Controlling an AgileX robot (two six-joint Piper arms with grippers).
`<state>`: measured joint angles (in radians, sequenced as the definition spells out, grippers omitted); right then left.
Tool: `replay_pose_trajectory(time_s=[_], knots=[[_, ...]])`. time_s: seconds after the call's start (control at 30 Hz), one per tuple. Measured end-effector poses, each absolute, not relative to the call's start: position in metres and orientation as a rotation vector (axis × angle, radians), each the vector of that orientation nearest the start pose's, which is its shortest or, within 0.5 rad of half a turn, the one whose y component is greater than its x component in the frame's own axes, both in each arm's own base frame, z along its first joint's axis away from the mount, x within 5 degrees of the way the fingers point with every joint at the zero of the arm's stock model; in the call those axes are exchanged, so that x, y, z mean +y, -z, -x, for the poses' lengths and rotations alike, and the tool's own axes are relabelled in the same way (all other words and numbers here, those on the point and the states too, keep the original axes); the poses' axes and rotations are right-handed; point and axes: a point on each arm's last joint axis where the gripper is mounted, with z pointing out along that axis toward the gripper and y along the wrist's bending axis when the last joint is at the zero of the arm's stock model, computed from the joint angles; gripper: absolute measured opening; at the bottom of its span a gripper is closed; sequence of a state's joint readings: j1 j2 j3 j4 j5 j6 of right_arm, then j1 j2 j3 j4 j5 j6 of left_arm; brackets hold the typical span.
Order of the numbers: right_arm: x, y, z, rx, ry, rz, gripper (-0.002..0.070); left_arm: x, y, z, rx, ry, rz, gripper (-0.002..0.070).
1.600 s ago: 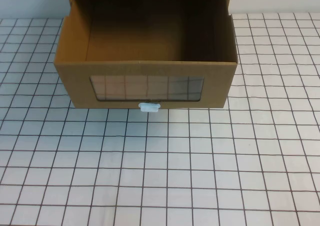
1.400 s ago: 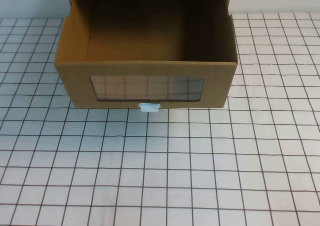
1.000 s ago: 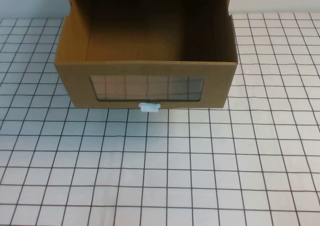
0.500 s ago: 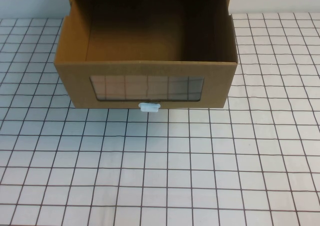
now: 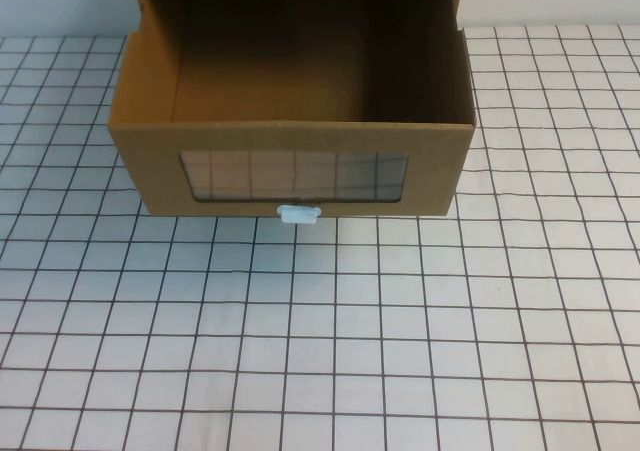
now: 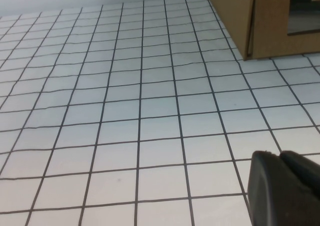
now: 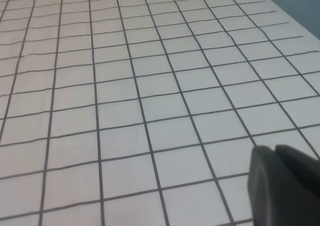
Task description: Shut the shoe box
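Shoe box [image 5: 290, 121] drawer out, untouched — closing not begun. Left gripper [image 6: 285, 188] well short of its corner; right gripper [image 7: 282, 186] over bare counter [image 7: 125, 85]. Jaw state: both closed, empty. Next — push the front inward.

Brown cardboard shoe box [image 5: 290, 141], white pull tab [image 5: 298, 214]; white tabletop [image 5: 400, 321], black grid lines

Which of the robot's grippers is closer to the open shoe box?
Left, likely. The left gripper sees the shoe box across the gridded table; the right gripper sees only table. Neither shows in the high view.
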<state>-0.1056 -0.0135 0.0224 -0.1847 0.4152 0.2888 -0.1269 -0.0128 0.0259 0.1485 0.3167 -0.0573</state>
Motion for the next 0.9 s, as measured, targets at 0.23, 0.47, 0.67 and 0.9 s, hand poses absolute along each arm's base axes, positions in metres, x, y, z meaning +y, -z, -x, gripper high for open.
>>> replay_pose_trajectory(time_s=[0.23, 0.47, 0.67, 0.9], knots=[[-0.011, -0.177, -0.052, 1.807, 0.049, -0.242, -0.0014, -0.005, -0.189, -0.056, 1.664, 0.005, -0.162, -0.0005], [-0.004, -0.216, -0.055, 1.384, -0.008, -0.125, -0.0014, -0.01, -0.23, -0.05, 1.207, 0.056, -0.171, -0.0005], [0.004, -0.247, -0.043, 1.018, -0.052, -0.025, -0.0013, -0.012, -0.247, -0.041, 0.998, 0.077, -0.175, -0.0005], [0.008, -0.259, -0.034, 0.856, -0.073, 0.016, -0.0013, -0.012, -0.249, -0.04, 0.964, 0.081, -0.175, -0.0005]])
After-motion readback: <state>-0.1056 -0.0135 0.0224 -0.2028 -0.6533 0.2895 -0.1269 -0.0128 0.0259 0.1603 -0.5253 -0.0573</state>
